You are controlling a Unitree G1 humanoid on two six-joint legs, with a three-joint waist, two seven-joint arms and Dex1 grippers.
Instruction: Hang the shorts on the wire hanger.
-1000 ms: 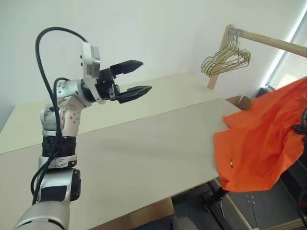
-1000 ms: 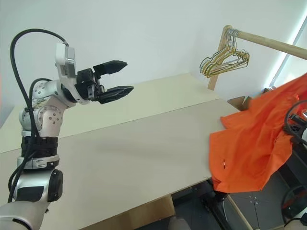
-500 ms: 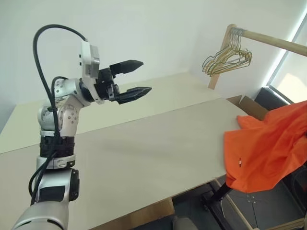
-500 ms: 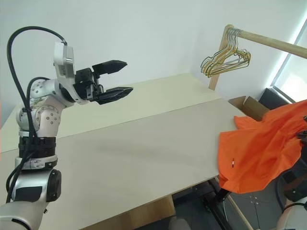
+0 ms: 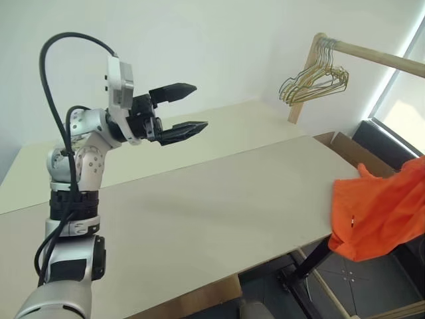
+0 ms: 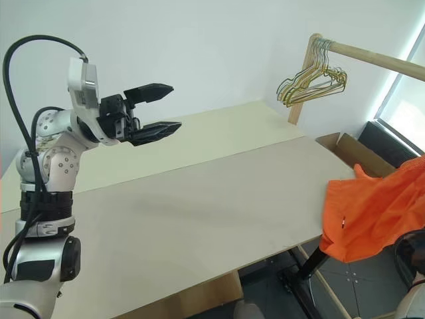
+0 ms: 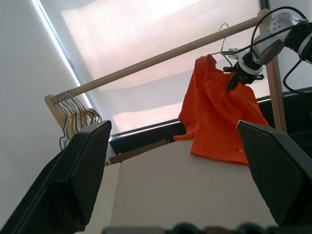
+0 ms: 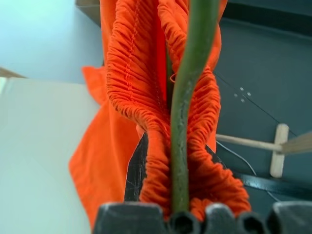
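- Step in hand, as I read it: work the shorts' waistband onto the wire hanger (image 7: 225,38) on the wooden rail (image 7: 161,57).
- Right hand (image 7: 233,78): clenched on the shorts' gathered waistband; right wrist view shows the elastic bunched round its fingers, w/ a thin greenish rod running up the middle, the hanger's wire.
- Left hand (image 5: 179,109): released, fingers spread wide, nothing between them; upper left of head frame, well apart from the cloth.
- Shorts' place: lower right edge of head frame, past the desk's corner, hanging in air, lower hem near the desk edge; whether it touches I can't tell.
- Long axis approx vertical: waistband up at the grip, legs hanging down, small white tag (image 5: 352,222) on the side facing the desk.
- Hanger: in left wrist view, upper right, a single hook on the rail just above the shorts; the bunch of gold hangers (image 5: 315,83) sits at the rail's other end.
- To do it well: keep the pinch firm, lift so the hem clears the desk, and go on drawing the waistband along the hanger's wire inside it; the left hand could steady the wire.
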